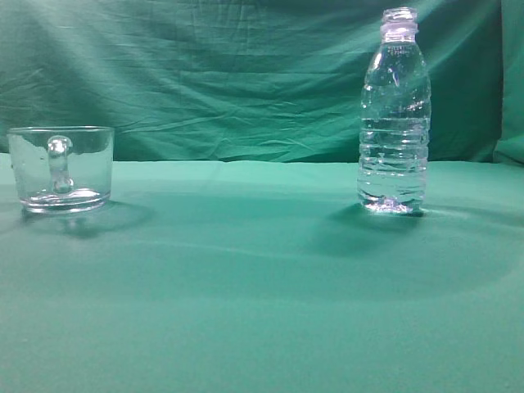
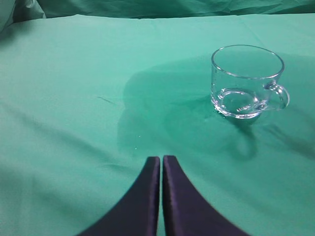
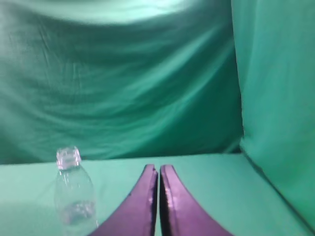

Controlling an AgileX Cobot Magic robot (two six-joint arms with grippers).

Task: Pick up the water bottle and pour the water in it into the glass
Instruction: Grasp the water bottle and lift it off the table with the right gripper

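Note:
The water bottle (image 1: 395,123) stands upright on the green cloth at the right, uncapped, with clear water in it. It also shows in the right wrist view (image 3: 74,194), left of my right gripper (image 3: 158,169), which is shut and empty. The glass (image 1: 61,168) stands at the left, handle toward the exterior camera, and looks empty. In the left wrist view the glass (image 2: 246,81) stands ahead and to the right of my left gripper (image 2: 161,160), which is shut and empty. Neither gripper shows in the exterior view.
A green cloth covers the table (image 1: 262,278) and hangs as a backdrop (image 1: 213,74) behind it. A green cloth wall (image 3: 275,98) stands at the right in the right wrist view.

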